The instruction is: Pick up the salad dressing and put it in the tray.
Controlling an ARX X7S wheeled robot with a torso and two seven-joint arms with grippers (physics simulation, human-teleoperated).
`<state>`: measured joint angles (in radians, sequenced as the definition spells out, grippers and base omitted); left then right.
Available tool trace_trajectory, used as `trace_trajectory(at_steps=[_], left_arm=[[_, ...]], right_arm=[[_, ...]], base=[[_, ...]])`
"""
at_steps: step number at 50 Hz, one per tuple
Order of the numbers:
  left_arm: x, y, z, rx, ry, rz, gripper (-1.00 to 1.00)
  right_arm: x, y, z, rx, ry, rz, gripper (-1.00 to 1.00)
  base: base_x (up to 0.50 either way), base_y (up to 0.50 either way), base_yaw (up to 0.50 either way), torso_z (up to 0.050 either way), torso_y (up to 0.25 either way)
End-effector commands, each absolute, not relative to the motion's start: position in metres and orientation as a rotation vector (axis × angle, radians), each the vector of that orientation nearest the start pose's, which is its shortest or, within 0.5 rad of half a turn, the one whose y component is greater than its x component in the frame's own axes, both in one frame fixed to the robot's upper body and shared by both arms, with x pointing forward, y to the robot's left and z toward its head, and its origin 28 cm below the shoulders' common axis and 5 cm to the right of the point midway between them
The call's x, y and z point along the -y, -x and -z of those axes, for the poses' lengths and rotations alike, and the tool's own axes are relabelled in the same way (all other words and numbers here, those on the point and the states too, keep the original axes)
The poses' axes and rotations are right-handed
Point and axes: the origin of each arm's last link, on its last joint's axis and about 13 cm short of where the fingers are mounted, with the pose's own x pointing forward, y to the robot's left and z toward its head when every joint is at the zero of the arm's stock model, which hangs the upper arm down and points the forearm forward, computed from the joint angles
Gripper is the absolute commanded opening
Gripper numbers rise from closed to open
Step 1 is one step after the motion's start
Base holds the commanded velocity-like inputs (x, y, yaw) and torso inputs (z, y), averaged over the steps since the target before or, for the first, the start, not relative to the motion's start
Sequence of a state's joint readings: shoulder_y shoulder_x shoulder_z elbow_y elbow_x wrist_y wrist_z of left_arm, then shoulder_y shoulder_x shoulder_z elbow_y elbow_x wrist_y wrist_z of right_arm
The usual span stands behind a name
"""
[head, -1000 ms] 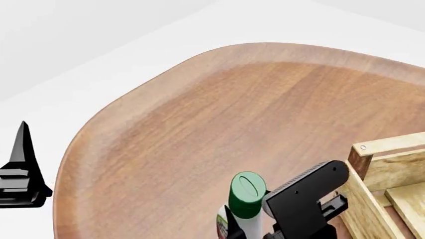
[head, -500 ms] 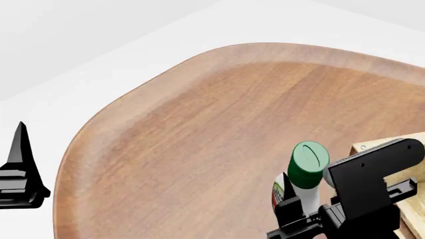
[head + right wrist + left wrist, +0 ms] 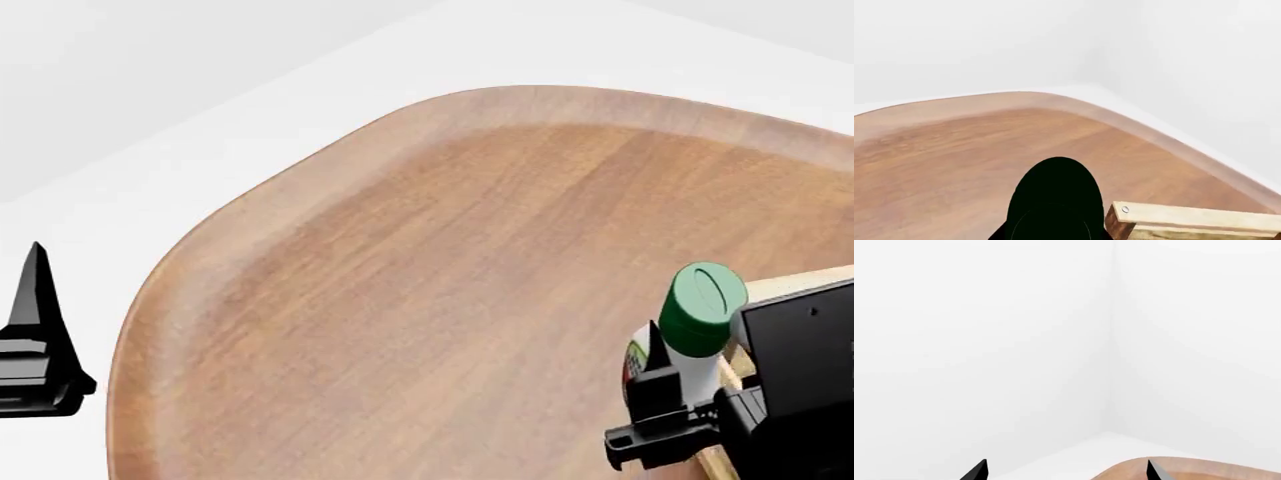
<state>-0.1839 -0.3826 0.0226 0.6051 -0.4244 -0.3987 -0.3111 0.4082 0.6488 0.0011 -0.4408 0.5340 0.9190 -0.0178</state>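
Salad dressing (image 3: 694, 320) | gripped upright in right tool (image 3: 694, 400) | beside tray (image 3: 1201, 220)

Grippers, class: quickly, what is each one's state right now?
Left end effector: open, holding nothing.
Right end effector: closed on the salad dressing, beside the tray.

Head view looks down over the table (image 3: 400, 280); both wrist views face outward, sharing its far edge
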Motion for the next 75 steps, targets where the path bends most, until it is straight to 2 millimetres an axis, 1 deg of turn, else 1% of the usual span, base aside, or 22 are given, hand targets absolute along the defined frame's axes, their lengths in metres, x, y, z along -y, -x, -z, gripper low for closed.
trace_trajectory(at_steps=[1,7,13,17,26,30,36,41,45,46,49,51,52,56,58,61,62,64,65,70,71,75], left_arm=[[-0.246,-0.22,-0.156,0.331,0.024,-0.055,1.0],[-0.246,-0.22,-0.155,0.333,0.026,-0.052,1.0],[-0.246,-0.22,-0.155,0.331,0.026,-0.052,1.0],[-0.247,-0.22,-0.156,0.332,0.027,-0.056,1.0],[-0.247,-0.221,-0.155,0.333,0.028,-0.062,1.0],[-0.247,-0.221,-0.155,0.332,0.025,-0.06,1.0],[-0.246,-0.221,-0.155,0.332,0.023,-0.06,1.0],[-0.246,-0.222,-0.154,0.329,0.019,-0.061,1.0],[-0.246,-0.221,-0.155,0.329,0.021,-0.059,1.0],[-0.246,-0.221,-0.155,0.33,0.019,-0.059,1.0],[-0.247,-0.221,-0.156,0.33,0.019,-0.06,1.0],[-0.247,-0.221,-0.156,0.331,0.018,-0.06,1.0],[-0.247,-0.221,-0.156,0.331,0.019,-0.061,1.0],[-0.247,-0.222,-0.156,0.333,0.02,-0.062,1.0],[-0.246,-0.222,-0.156,0.335,0.02,-0.061,1.0],[-0.246,-0.221,-0.156,0.334,0.018,-0.06,1.0],[-0.246,-0.221,-0.155,0.333,0.016,-0.06,1.0],[-0.246,-0.221,-0.155,0.333,0.016,-0.06,1.0],[-0.247,-0.222,-0.156,0.333,0.016,-0.065,1.0],[-0.246,-0.222,-0.157,0.333,0.012,-0.063,1.0],[-0.246,-0.222,-0.157,0.333,0.008,-0.062,1.0],[-0.246,-0.222,-0.158,0.337,0.013,-0.058,1.0]], right_arm=[[0.22,-0.248,-0.179,-0.12,0.255,-0.04,-1.0],[0.234,-0.252,-0.184,-0.112,0.248,0.067,-1.0],[0.243,-0.259,-0.187,-0.118,0.237,0.131,-1.0],[0.248,-0.263,-0.191,-0.128,0.235,0.169,-1.0],[0.258,-0.267,-0.19,-0.137,0.238,0.236,-1.0],[0.262,-0.27,-0.186,-0.149,0.242,0.262,-1.0],[0.267,-0.273,-0.185,-0.157,0.235,0.288,-1.0],[0.271,-0.277,-0.178,-0.178,0.244,0.319,-1.0],[0.273,-0.28,-0.173,-0.195,0.25,0.332,-1.0],[0.274,-0.281,-0.167,-0.202,0.249,0.334,-1.0],[0.273,-0.283,-0.167,-0.209,0.257,0.347,-1.0],[0.274,-0.285,-0.163,-0.214,0.252,0.352,-1.0],[0.276,-0.286,-0.165,-0.218,0.252,0.355,-1.0],[0.276,-0.288,-0.159,-0.225,0.241,0.353,-1.0],[0.276,-0.29,-0.159,-0.232,0.247,0.358,-1.0],[0.279,-0.294,-0.156,-0.242,0.248,0.383,-1.0],[0.281,-0.296,-0.151,-0.25,0.241,0.397,-1.0],[0.282,-0.296,-0.151,-0.25,0.241,0.397,-1.0],[0.287,-0.299,-0.151,-0.263,0.254,0.439,-1.0],[0.292,-0.299,-0.151,-0.269,0.242,0.474,-1.0],[0.293,-0.298,-0.147,-0.269,0.243,0.477,-1.0],[0.294,-0.298,-0.145,-0.282,0.251,0.49,-1.0]], base=[[0.0,0.0,0.0,0.0,0.0],[0.0,0.0,0.0,0.0,0.0],[0.0,0.0,0.0,0.0,0.002],[0.0,0.0,0.0,0.0,0.0],[0.0,0.0,0.0,0.002,0.0],[0.0,0.0,0.0,0.0,0.0],[0.0,0.0,0.0,0.0,0.002],[0.0,0.0,0.0,0.0,0.0],[0.0,0.0,0.0,0.0,0.0],[0.0,0.0,0.0,0.0,0.0],[0.0,0.0,0.0,0.0,0.0],[0.0,0.0,0.0,0.0,0.005],[0.0,0.0,0.0,0.0,0.0],[0.0,0.0,0.0,0.0,0.0],[0.0,0.0,0.0,0.0,0.0],[0.0,0.0,0.0,0.0,0.0],[0.0,0.0,0.0,0.0,0.0],[0.0,0.0,0.0,0.0,0.0],[0.0,0.0,0.0,0.0,0.0],[0.0,0.0,0.0,0.0,0.002],[0.0,0.0,0.0,0.0,0.0],[0.0,0.0,0.0,0.0,0.0]])
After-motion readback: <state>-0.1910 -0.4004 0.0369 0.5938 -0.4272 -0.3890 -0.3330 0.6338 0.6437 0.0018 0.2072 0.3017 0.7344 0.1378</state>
